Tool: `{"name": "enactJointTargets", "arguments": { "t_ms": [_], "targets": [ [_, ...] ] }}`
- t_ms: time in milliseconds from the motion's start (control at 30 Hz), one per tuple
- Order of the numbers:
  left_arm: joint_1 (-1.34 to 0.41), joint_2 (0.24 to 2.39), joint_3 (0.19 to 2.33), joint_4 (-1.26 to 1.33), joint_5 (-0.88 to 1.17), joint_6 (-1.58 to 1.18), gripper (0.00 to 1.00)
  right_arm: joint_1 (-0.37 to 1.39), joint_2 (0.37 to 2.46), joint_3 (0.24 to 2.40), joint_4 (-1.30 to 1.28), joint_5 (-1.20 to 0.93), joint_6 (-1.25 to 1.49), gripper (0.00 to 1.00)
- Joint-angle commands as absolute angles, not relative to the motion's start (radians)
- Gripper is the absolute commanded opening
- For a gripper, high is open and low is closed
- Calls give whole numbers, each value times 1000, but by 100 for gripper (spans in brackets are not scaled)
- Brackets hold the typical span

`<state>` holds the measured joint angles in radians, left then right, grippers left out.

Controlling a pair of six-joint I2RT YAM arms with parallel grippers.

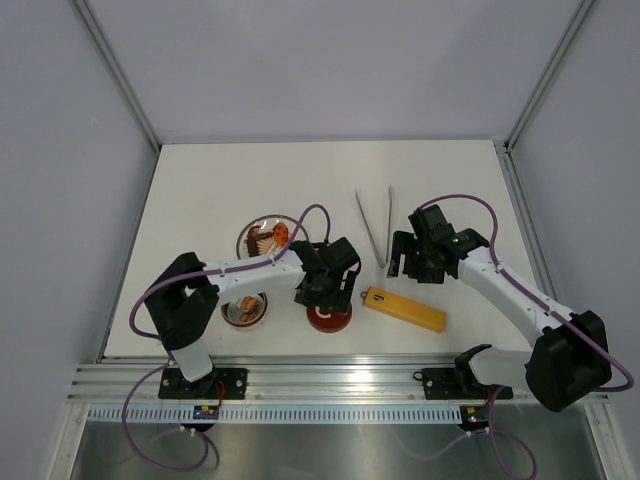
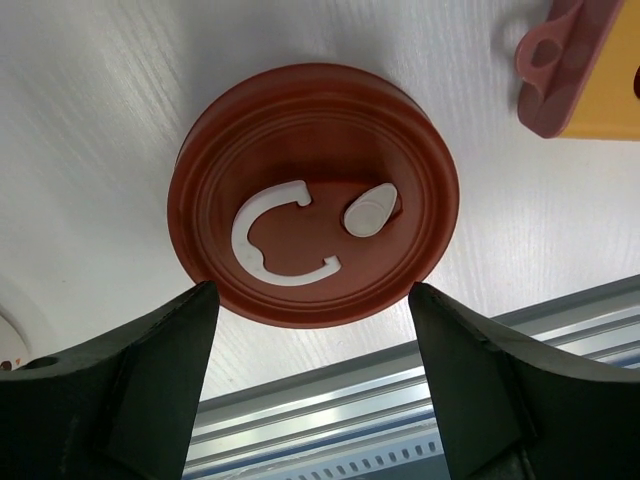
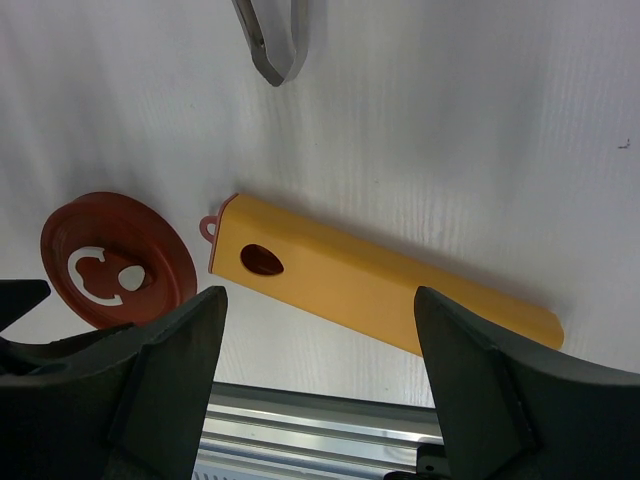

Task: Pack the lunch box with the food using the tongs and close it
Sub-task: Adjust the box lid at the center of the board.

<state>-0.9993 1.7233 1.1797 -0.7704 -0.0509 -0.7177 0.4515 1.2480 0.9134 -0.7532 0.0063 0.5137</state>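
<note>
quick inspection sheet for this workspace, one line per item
surface: white table, no spills seen
job's things: lunch box open, a piece inside; food on plate; lid flat on table; tongs lying untouched
clutter: yellow bar beside lid
grippers: left pincer open above lid; right pincer open over yellow bar, empty
cables: purple cables looped along both arms
surroundings: grey walls, metal rail at near edge

"Where is the lunch box (image 1: pixel 245 324) sitting?"

"Near the front edge. It is standing open, holding some brown food (image 1: pixel 243 306). Its red lid (image 2: pixel 313 195) is lying flat just beside it, white curl facing up."

"And the other food?"

"It is sitting just behind the box. The silver tongs (image 1: pixel 375 228) are lying farther right, joined end pointing forward."
</note>
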Motion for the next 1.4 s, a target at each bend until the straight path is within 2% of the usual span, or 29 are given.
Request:
{"name": "enactJointTargets", "arguments": {
  "t_ms": [0, 700, 867, 1033, 1133, 1367],
  "targets": [
    [-994, 1726, 1192, -732, -90, -744, 80, 457, 1226, 933, -735, 21, 528, 83],
    [-994, 1793, 1209, -712, -88, -759, 77, 475, 1226, 907, -723, 5, 532, 82],
    [-994, 1798, 1206, -698, -64, -759, 76, 538, 1213, 876, -707, -23, 586, 74],
    [-994, 1799, 1209, -698, -60, -756, 75, 635, 1213, 841, -677, -35, 652, 58],
    [-994, 1798, 1209, -699, -60, -758, 74, 681, 1215, 821, -657, -43, 692, 52],
    [-994, 1772, 1229, -706, -60, -755, 72, 736, 1255, 776, -586, -61, 759, 49]
  ]
}}
